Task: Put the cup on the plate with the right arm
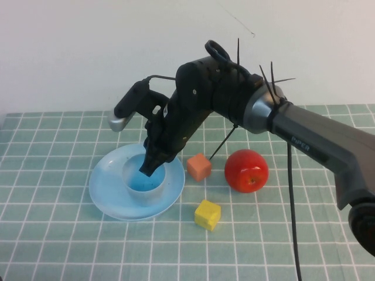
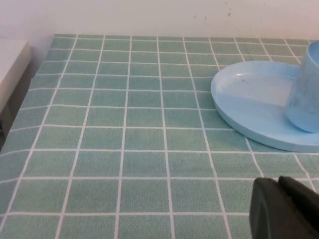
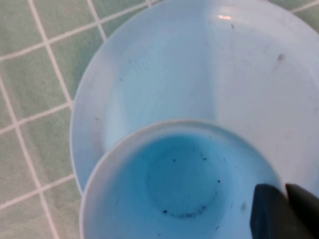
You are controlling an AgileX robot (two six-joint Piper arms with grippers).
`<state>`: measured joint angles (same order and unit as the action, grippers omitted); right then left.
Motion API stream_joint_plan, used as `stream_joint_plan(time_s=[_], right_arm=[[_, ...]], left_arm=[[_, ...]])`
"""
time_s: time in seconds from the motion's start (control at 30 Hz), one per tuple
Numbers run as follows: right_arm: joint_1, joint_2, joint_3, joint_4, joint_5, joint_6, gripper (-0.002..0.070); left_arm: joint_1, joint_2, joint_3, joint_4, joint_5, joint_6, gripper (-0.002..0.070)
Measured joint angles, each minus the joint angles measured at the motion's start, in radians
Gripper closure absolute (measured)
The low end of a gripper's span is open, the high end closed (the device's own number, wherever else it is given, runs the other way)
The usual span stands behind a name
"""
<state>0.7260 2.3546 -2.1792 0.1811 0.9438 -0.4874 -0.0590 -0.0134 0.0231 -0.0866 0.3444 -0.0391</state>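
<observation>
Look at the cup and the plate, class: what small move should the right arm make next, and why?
Probably lift the right end effector straight up out of the cup. The cup already stands upright on the plate, and the fingertip reaches down inside its rim, so any sideways pull could tip it. The left end effector sits low over the table, away from the plate, and need not move.

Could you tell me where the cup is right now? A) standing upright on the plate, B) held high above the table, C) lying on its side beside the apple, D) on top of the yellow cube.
A: the cup stands upright on the plate, with the right tool reaching into its mouth.
</observation>
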Motion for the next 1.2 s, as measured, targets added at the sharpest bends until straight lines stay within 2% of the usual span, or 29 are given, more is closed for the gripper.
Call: stream_joint_plan(time_s=[0.17, 0.33, 0.4, 0.47, 0.57, 0.7, 0.77, 0.9, 1.07, 1.2], right_arm=[[-0.002, 0.011, 0.000, 0.006, -0.013, -0.004, 0.0632], [-0.002, 0.001, -0.002, 0.008, -0.006, 0.009, 0.0464], [-0.002, -0.015, -0.002, 0.008, -0.001, 0.013, 0.0426], [-0.002, -0.041, -0.002, 0.008, 0.008, 0.016, 0.0419], [-0.002, -0.089, -0.002, 0.008, 0.048, 0.018, 0.0463], [-0.002, -0.170, -0.002, -0.030, 0.159, 0.037, 0.0613], [-0.002, -0.216, -0.002, -0.070, 0.224, 0.051, 0.0650], [-0.002, -0.314, 0.003, -0.169, 0.289, 0.079, 0.0671], [-0.002, -0.487, 0.078, -0.204, 0.293, 0.089, 0.0676], [-0.002, -0.650, 0.243, -0.205, 0.291, 0.089, 0.0677]], left_arm=[[0.000, 0.000, 0.000, 0.000, 0.000, 0.002, 0.0678], [0.000, 0.000, 0.000, 0.000, 0.000, 0.002, 0.0678], [0.000, 0.000, 0.000, 0.000, 0.000, 0.002, 0.0678], [0.000, 0.000, 0.000, 0.000, 0.000, 0.002, 0.0678], [0.000, 0.000, 0.000, 0.000, 0.000, 0.002, 0.0678], [0.000, 0.000, 0.000, 0.000, 0.000, 0.002, 0.0678], [0.000, 0.000, 0.000, 0.000, 0.000, 0.002, 0.0678], [0.000, 0.000, 0.000, 0.000, 0.000, 0.002, 0.0678], [0.000, 0.000, 0.000, 0.000, 0.000, 0.002, 0.0678], [0.000, 0.000, 0.000, 0.000, 0.000, 0.002, 0.0678]])
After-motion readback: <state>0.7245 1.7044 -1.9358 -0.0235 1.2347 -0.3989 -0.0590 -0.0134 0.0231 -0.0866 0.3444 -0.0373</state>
